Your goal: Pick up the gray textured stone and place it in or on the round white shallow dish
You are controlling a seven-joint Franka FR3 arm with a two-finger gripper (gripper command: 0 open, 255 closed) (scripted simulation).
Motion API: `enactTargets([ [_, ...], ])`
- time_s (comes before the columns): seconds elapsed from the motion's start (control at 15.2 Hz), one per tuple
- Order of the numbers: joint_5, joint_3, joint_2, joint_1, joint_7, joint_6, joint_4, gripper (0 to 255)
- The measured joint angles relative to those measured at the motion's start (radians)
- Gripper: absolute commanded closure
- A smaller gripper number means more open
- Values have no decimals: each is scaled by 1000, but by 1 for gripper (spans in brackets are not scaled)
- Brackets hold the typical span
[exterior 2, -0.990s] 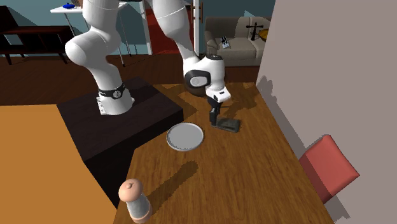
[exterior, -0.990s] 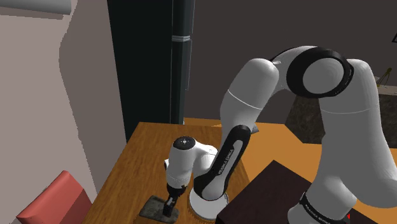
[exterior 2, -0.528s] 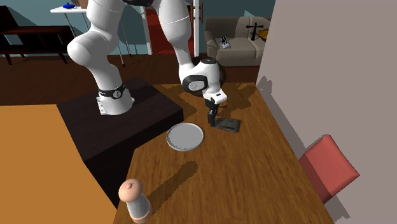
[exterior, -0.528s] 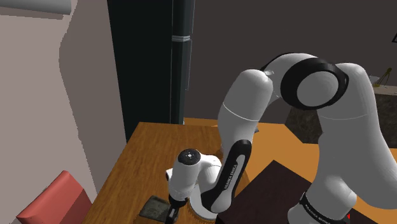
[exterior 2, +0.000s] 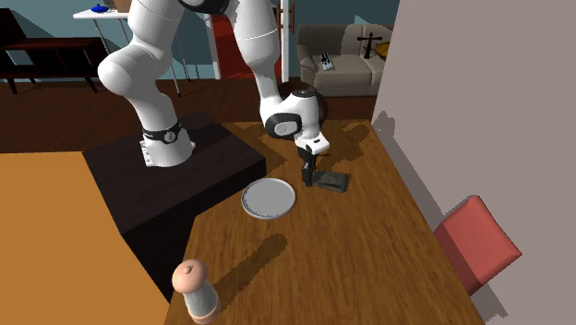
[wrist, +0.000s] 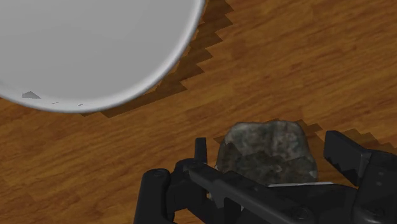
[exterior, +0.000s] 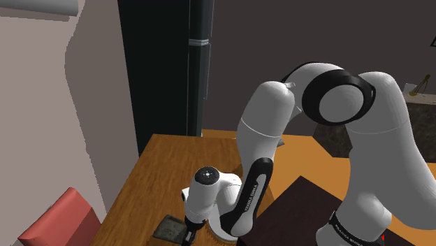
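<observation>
- My black fingers (wrist: 347,156) stand apart, one on each side of the grey, mottled, rough-surfaced stone (wrist: 267,149). A thin strip of space shows at each side, so I judge it bracketed rather than clamped.
- The stone lies flat on the brown wooden desk (wrist: 76,165). Its weight is on the wood, not on me.
- I hang low and nearly upright over it because, as I read it, the stone is flat and wants a pinch across its width from above.
- The round white shallow dish (wrist: 159,76) sits on the same desk, near the stone but not touching it. In the second exterior view it lies toward the dark box stand.
- The dish holds nothing; its inside is plain and bare.
- The step in hand looks like the grasp, with closing, lifting and the short carry to the dish not yet done.
- With the rim so low, I expect the stone needs only a small lift to clear it.
</observation>
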Motion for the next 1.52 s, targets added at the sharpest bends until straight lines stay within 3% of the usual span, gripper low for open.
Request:
enactTargets([
  [0.07, 0, 0, 0, 0, 0, 0, 0, 255],
  [0.73, 0, 0, -1, 1, 1, 1, 0, 255],
  [1.52, 31, 77, -164, -68, -38, -109, -62, 255],
])
